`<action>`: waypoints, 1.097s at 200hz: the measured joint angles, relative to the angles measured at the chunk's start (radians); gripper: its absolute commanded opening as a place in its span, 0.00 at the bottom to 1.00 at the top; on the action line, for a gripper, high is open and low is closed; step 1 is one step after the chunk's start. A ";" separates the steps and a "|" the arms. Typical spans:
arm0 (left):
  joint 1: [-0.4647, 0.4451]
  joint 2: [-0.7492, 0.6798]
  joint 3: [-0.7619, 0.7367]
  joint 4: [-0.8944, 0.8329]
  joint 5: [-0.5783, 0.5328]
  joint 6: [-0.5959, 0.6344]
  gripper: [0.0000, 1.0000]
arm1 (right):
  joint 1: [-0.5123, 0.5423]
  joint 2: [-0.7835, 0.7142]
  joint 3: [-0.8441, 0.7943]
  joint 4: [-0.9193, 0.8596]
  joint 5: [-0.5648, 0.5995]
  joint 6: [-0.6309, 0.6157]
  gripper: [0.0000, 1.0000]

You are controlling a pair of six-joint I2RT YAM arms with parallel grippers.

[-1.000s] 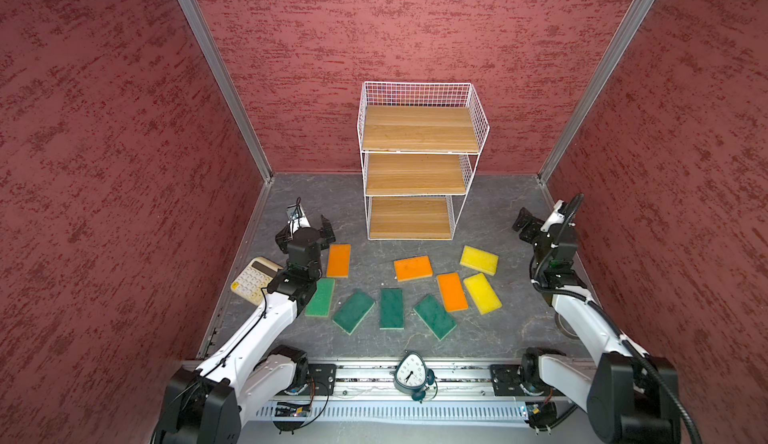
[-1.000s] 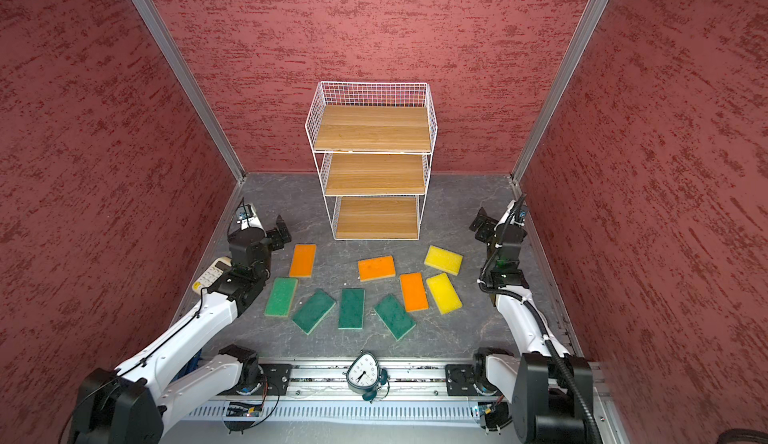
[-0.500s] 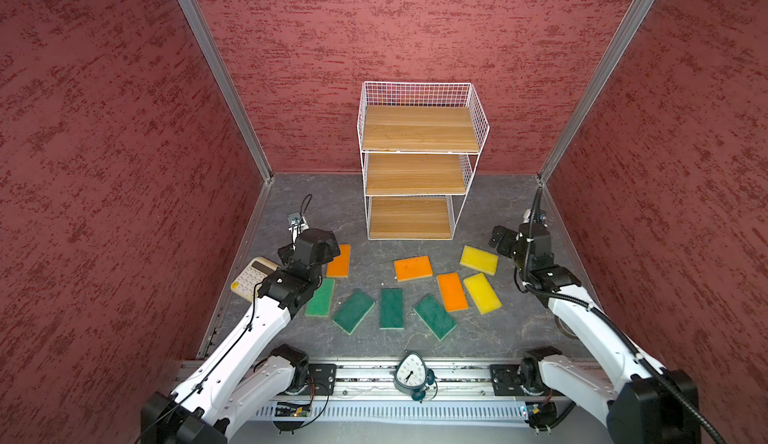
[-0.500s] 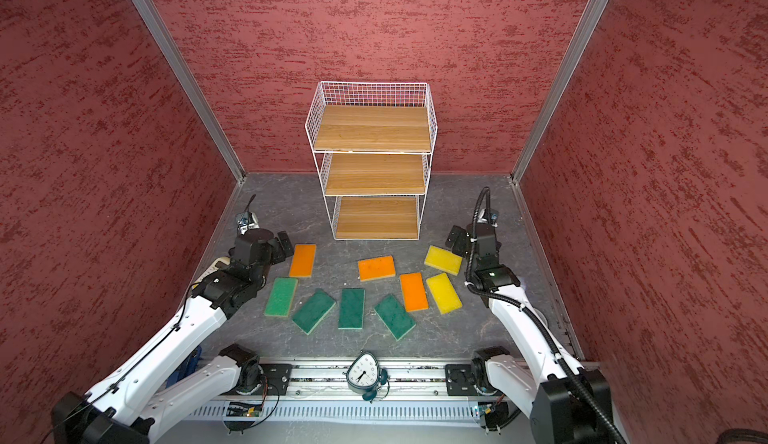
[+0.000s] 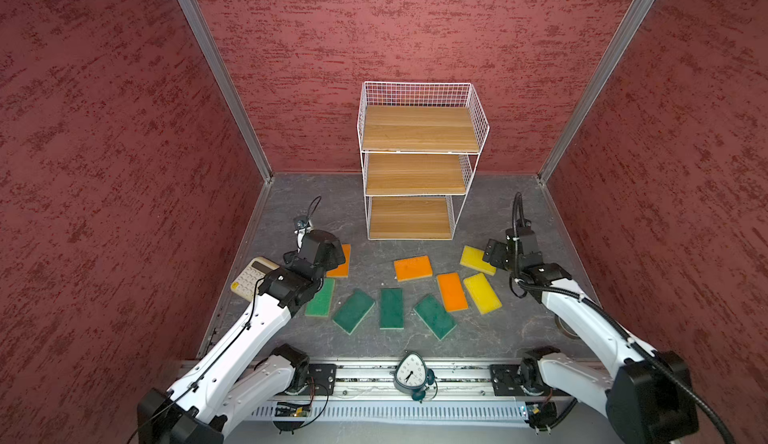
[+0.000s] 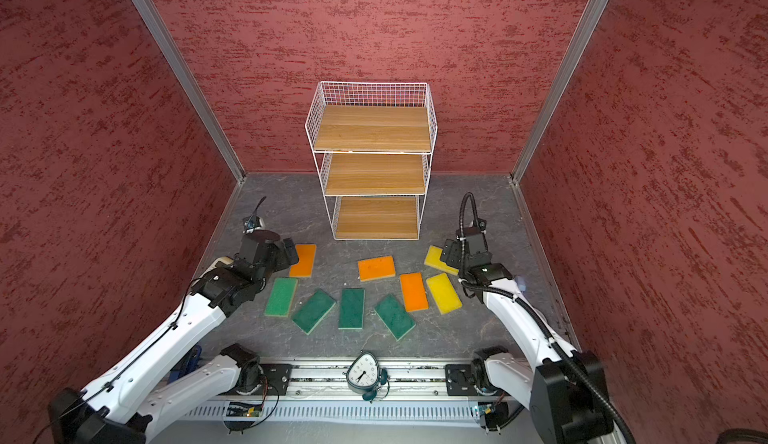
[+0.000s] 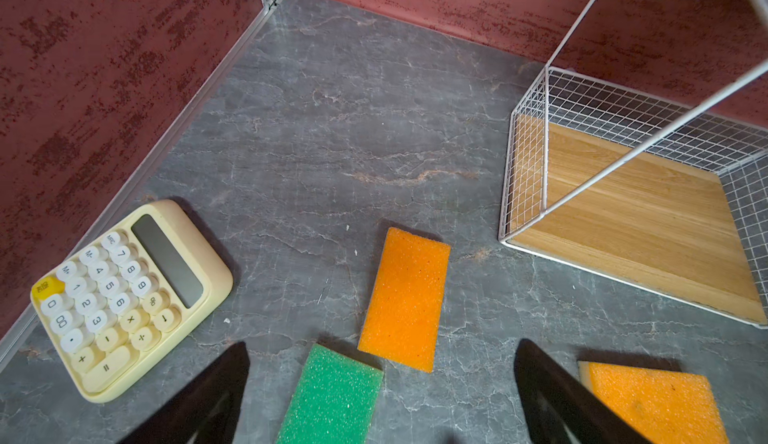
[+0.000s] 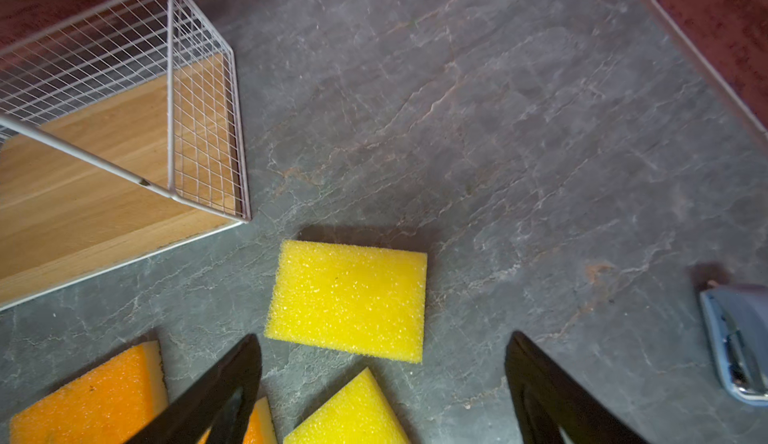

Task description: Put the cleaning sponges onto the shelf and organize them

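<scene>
Red textured walls are enclosing a grey stone-patterned floor, and the shelf is standing against the back wall with all three wooden boards bare. All nine cleaning sponges are lying flat on the floor in a loose arc, ahead of both arms and in front of the lowest board.

The left gripper is hanging over the floor with its fingers spread wide, gripping nothing. In the left wrist view a light-green sponge is lying between the spread fingers. An orange sponge is lying just past the fingertips, close to the green one; whether they are touching I cannot tell. A second orange sponge is sitting outside the finger on the shelf's side. A cream calculator is resting outside the other finger, by the wall.

The right gripper is likewise holding its fingers wide apart, with nothing clamped. A yellow sponge is lying just beyond the fingertips, centred on the gap and not touching them. A second yellow sponge is showing between the fingers, nearer the wrist. The second orange sponge is lying outside the finger nearer the shelf. Outside the opposite finger a shiny bluish object is sitting at the frame edge; what it is I cannot tell.
</scene>
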 measured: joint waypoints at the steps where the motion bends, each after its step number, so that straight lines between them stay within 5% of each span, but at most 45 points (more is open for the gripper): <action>1: 0.000 0.000 0.000 -0.001 0.000 -0.001 0.98 | 0.000 0.004 0.000 0.000 -0.001 0.000 0.85; 50: -0.009 0.000 0.000 -0.042 0.019 -0.011 0.94 | 0.048 0.124 0.000 0.006 -0.017 0.005 0.76; 120: -0.011 -0.008 0.000 -0.071 0.055 -0.026 0.75 | 0.078 0.233 0.000 0.068 -0.035 0.023 0.55; 178: -0.011 -0.007 0.000 -0.074 0.060 -0.037 0.74 | 0.078 0.319 0.001 0.158 -0.040 0.043 0.36; 219: -0.011 -0.006 0.000 -0.088 0.054 -0.056 0.74 | 0.078 0.388 0.027 0.225 -0.043 0.074 0.35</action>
